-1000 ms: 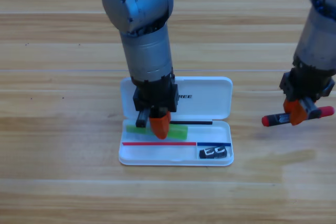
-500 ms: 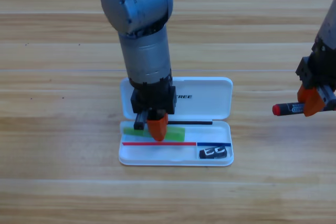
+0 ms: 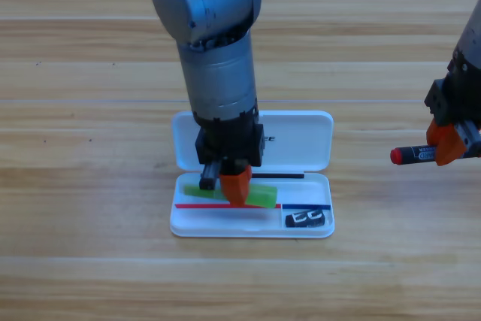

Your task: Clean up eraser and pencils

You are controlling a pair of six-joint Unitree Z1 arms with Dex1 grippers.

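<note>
Green pencil (image 3: 259,198) held above white case (image 3: 301,140) under left pincer (image 3: 229,184) pinching it, right pincer (image 3: 449,145) at right edge gripping black pen (image 3: 412,155).

Your left gripper (image 3: 231,184) hides the green pencil's (image 3: 259,197) middle; the black pen (image 3: 412,155) is cut off past the right gripper (image 3: 449,146).

Light-brown wooden plank table (image 3: 90,261): fills the whole view, no wall, floor or window visible. Boards run 9 to 3 o'clock, with darker seams between them and fine grain streaks. Even, soft light overhead. Faint shadows toward 6 o'clock; a dull darker patch lies near 4 o'clock.
</note>
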